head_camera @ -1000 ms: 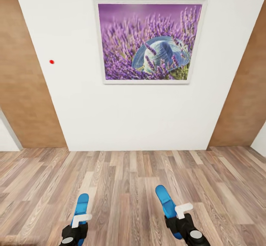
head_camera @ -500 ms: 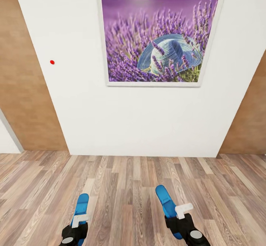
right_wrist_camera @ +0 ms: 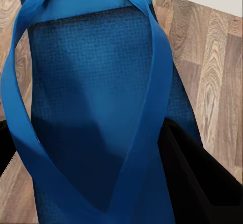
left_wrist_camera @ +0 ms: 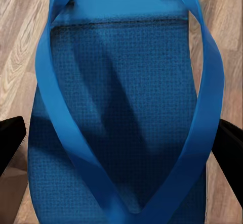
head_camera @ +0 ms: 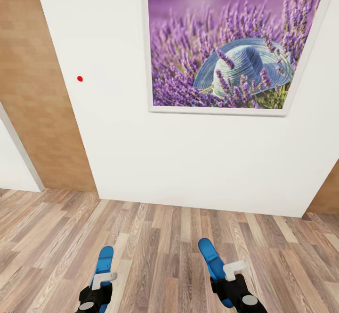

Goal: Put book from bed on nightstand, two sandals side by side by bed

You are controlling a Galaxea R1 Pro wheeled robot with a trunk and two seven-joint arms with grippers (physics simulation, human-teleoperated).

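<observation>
- A brown wood-panelled wall section [head_camera: 33,92] stands at the far left, beside a white wall [head_camera: 117,129] carrying a small red dot [head_camera: 79,78].
- The left gripper [head_camera: 101,282] is clamped on a blue sandal [head_camera: 103,262], held above the wood-plank floor [head_camera: 160,247].
- The framed lavender picture [head_camera: 230,44] hangs on the white wall.
- The right gripper [head_camera: 226,280] is closed on the other sandal [head_camera: 209,256], well apart from the first.

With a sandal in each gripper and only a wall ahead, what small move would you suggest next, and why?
Probably turn the base to look for the bed: both grippers, left and right, hold blue sandals, and ahead are the white wall and lavender picture.
</observation>
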